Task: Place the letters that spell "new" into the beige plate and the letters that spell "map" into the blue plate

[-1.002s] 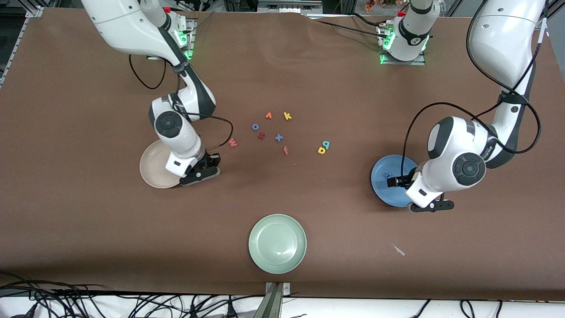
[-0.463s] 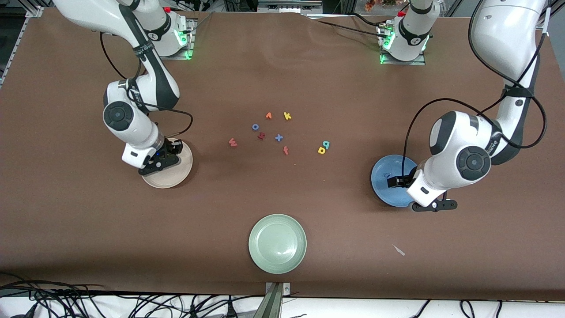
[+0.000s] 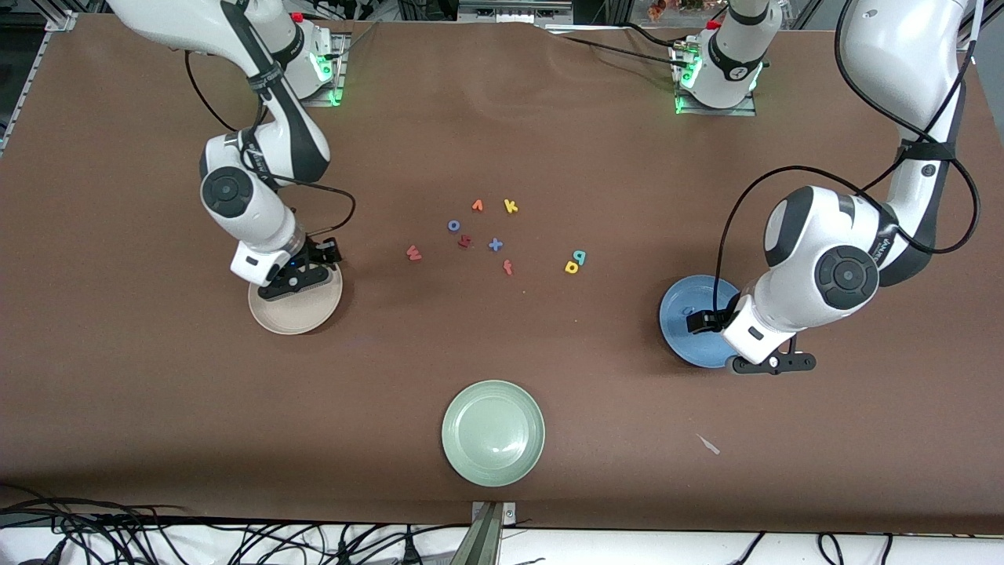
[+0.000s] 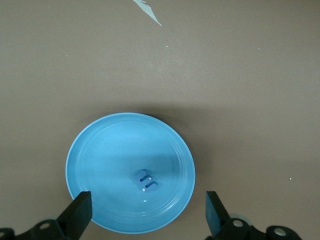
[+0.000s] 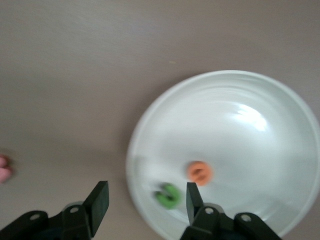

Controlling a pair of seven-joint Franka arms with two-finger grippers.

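Observation:
My right gripper hangs open over the beige plate. In the right wrist view a blurred green n shows between the fingers and touches neither, on the beige plate beside the orange e. The pinkish-red w lies on the table, nearer the middle. My left gripper is open over the blue plate, its jaws wide apart with nothing held. The blue m lies in the blue plate. The yellow a and teal p sit together on the table.
Other letters are scattered mid-table: blue o, orange v, yellow k, a dark red letter, blue x, red f. A pale green plate sits nearest the camera. A paper scrap lies near the blue plate.
The right gripper moved from the beige plate's edge to over the plate and opened, letting go of the green n. The left arm barely shifted.

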